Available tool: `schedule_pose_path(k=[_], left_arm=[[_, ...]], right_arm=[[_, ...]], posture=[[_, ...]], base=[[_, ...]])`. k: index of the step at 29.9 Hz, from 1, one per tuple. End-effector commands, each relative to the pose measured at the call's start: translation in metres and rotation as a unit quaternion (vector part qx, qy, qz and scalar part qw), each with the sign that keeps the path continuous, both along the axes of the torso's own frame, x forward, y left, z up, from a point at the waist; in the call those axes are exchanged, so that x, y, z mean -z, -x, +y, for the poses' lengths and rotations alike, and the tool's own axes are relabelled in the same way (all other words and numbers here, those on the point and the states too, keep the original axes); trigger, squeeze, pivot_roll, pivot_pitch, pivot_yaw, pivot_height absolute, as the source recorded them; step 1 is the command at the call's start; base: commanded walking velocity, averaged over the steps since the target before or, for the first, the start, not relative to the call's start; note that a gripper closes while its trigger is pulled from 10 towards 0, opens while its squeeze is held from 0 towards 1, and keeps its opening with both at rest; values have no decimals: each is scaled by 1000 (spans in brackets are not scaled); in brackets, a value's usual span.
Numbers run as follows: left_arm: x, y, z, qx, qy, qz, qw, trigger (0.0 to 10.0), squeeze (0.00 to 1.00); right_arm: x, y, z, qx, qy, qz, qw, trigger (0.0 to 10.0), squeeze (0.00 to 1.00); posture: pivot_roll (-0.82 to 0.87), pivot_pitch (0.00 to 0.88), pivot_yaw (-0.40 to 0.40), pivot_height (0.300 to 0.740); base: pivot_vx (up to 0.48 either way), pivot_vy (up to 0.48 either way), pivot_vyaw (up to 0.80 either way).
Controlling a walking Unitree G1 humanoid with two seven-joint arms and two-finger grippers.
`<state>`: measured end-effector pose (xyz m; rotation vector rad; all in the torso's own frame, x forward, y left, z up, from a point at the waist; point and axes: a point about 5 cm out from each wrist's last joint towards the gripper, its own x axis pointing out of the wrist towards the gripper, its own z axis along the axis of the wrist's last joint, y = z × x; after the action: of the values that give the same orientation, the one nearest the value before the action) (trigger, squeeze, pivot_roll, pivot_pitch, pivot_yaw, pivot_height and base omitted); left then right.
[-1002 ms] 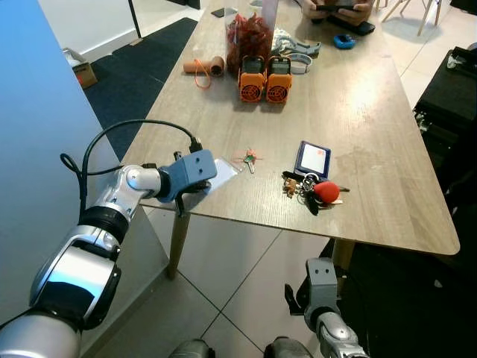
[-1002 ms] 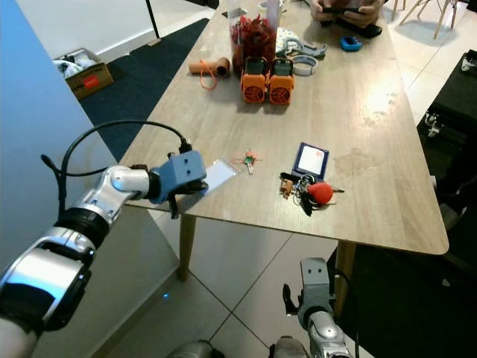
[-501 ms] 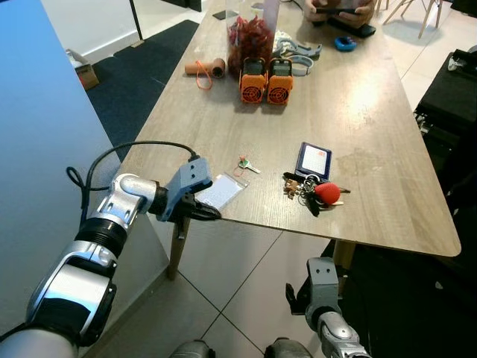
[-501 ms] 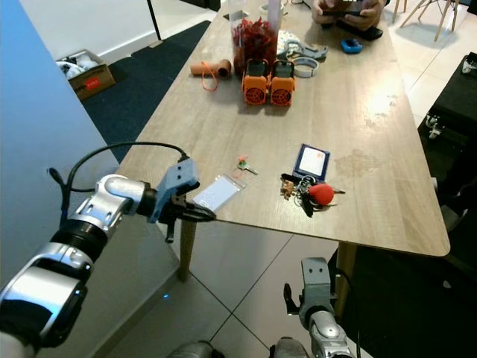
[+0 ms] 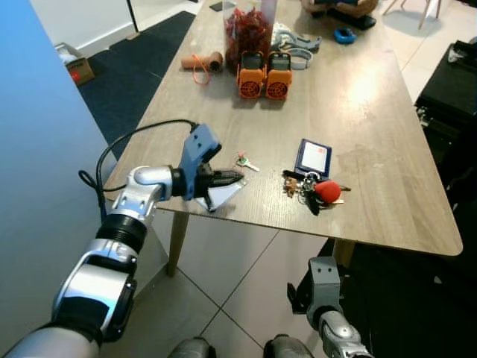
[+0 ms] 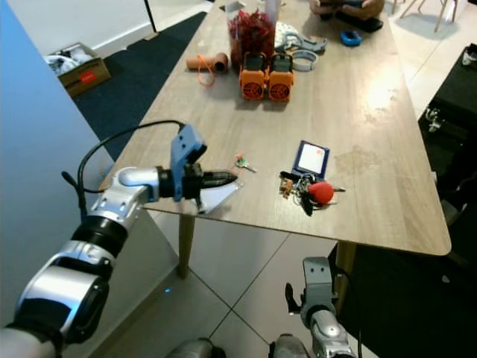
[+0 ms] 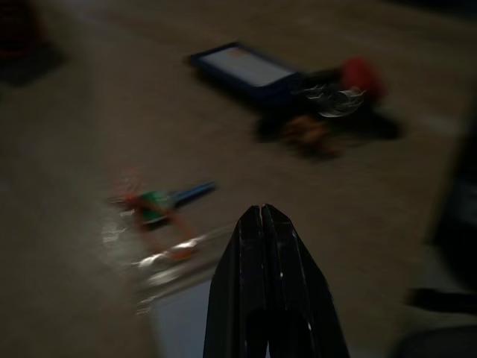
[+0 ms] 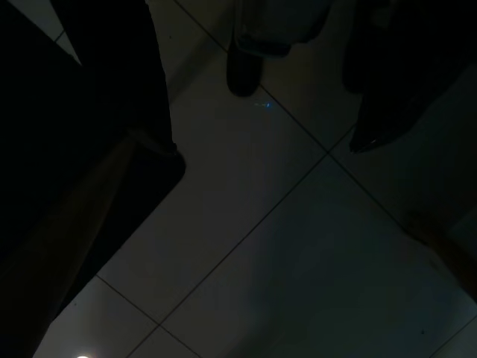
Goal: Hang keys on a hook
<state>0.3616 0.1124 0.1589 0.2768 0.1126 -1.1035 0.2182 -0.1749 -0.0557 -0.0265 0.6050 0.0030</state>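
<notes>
A bunch of keys with a red fob [image 5: 317, 191] lies on the wooden table [image 5: 358, 112], just in front of a blue card holder [image 5: 313, 157]. A small single key with a green and red tag [image 5: 244, 161] lies further left. My left gripper [image 5: 238, 177] hovers low over the table's near left corner, its fingers [image 7: 262, 246] pressed shut and pointing toward the key bunch. Under it a clear plastic sleeve [image 5: 222, 197] lies at the table edge. My right arm [image 5: 323, 287] hangs idle below the table.
Two orange devices [image 5: 264, 74], a jar of red things [image 5: 246, 31], a cardboard roll [image 5: 203, 61] and straps crowd the table's far end, where a person's hands [image 5: 335, 6] rest. A blue panel [image 5: 37, 149] stands close on my left; a black case [image 5: 455, 82] is on the right.
My left gripper rose from the table edge below the sleeve and swung in over the corner, now pointing toward the key bunch. The sleeve has shifted slightly. The camera has moved a little.
</notes>
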Motion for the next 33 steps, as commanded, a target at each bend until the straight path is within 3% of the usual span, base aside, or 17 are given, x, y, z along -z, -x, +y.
schedule_pose_path(k=[1, 4, 5, 11, 20, 24, 33], left_arm=[[11, 1, 0, -11, -27, 3, 1000, 0, 0], [18, 0, 5, -31, -62, -5, 998, 0, 0], [20, -3, 11, -62, -90, -19, 994, 0, 0], [21, -6, 22, -93, -113, -30, 989, 0, 0], [33, 1, 42, -57, -183, -5, 981, 0, 0], [46, 11, 53, -18, -233, 23, 972, 0, 0], [53, 16, 56, 1, -244, 45, 969, 0, 0]], right_arm=[[5, 8, 0, 8, -3, 13, 1000, 10000, 0], [6, 9, 0, 8, -4, 13, 1000, 10000, 0], [6, 10, -1, 9, -4, 14, 1000, 10000, 0], [7, 11, 0, 9, -4, 16, 1000, 10000, 0], [6, 11, 0, 7, -4, 14, 1000, 10000, 0], [6, 10, 1, 6, -5, 12, 1000, 10000, 0], [6, 11, 1, 5, -5, 13, 1000, 10000, 0]], posture=[[77, 107, 34, 740], [76, 109, 34, 740], [76, 111, 34, 740], [79, 112, 32, 740], [79, 113, 33, 740], [80, 114, 33, 740], [79, 117, 31, 740]], base=[[0, 0, 0], [0, 0, 0], [0, 0, 0], [0, 0, 0], [0, 0, 0], [0, 0, 0], [0, 0, 0]])
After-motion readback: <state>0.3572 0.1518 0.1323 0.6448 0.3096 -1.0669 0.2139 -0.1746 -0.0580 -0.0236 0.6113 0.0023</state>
